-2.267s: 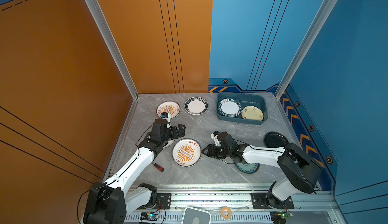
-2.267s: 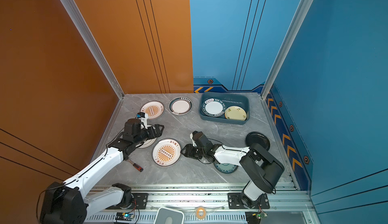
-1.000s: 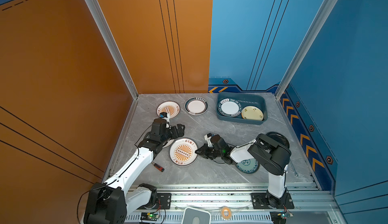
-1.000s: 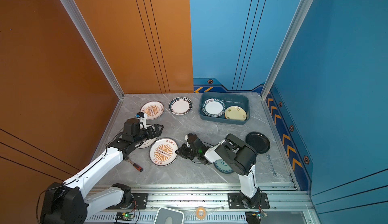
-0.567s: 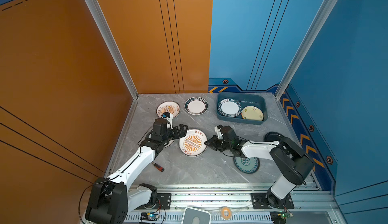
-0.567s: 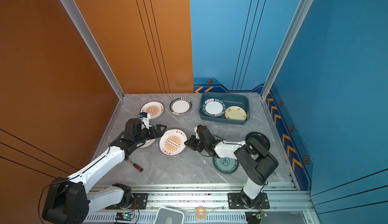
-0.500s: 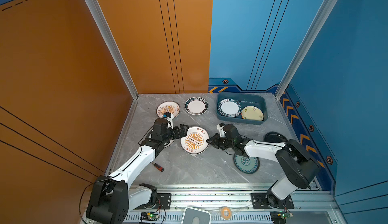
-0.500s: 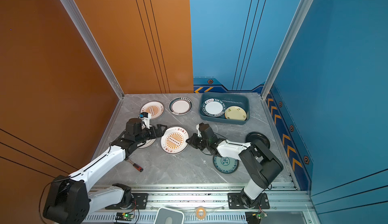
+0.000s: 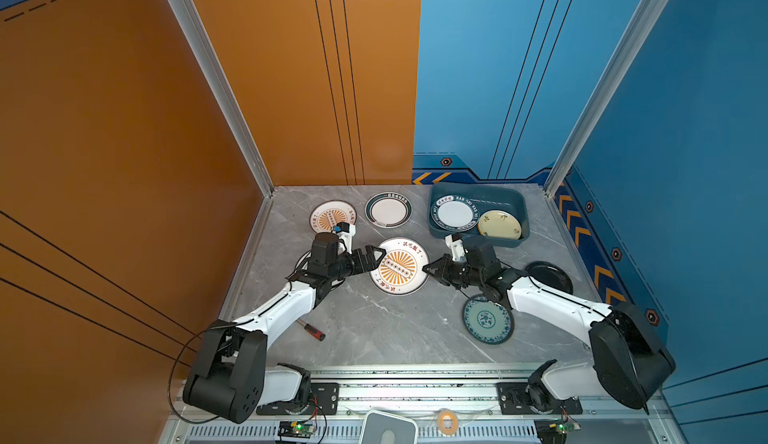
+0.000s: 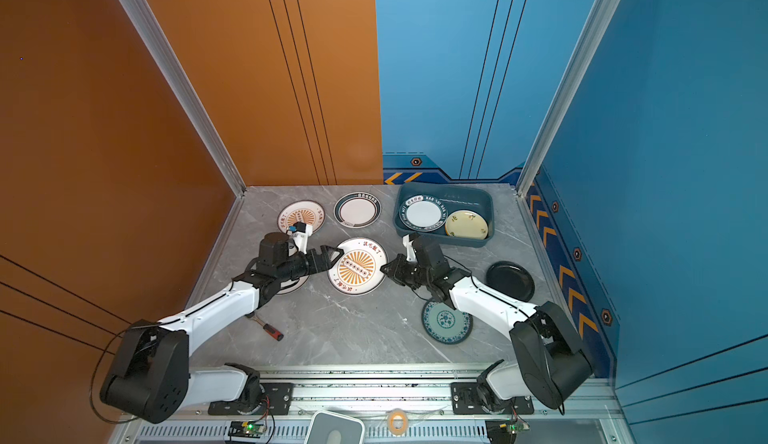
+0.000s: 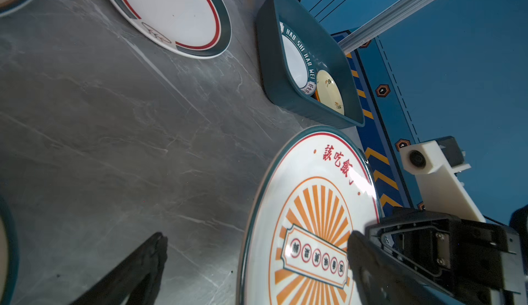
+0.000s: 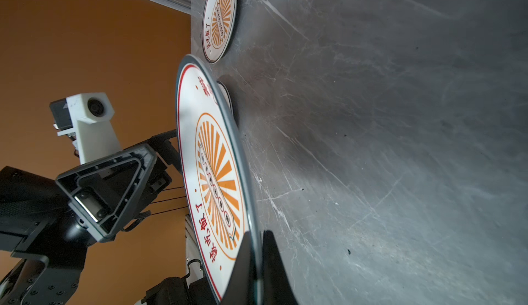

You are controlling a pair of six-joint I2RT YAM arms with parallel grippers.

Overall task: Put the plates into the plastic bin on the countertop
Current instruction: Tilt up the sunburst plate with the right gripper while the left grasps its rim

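sunburst plate [image 9: 399, 265] hangs tilted over mid-desk [image 9: 374, 329], right jaws clamped on its rim at 3 o'clock. left jaws gape wide at its 9 o'clock edge, and i can't tell if they touch it. plastic bin [image 9: 498, 196] sits at 1 o'clock, holding a green-rimmed plate [image 9: 455, 213] reading "hao shi hao wei" and a cream plate [image 9: 499, 224]. around the held one: twin sunburst plate [image 9: 328, 213] at 11, white green-ringed plate [image 9: 388, 210] at 12, black plate [image 9: 550, 275] at 3, teal plate [image 9: 486, 320] at 5, red-handled screwdriver [image 9: 312, 330] at 7. held plate has red chinese characters. another plate [image 10: 298, 286] is mostly hidden under the left arm.
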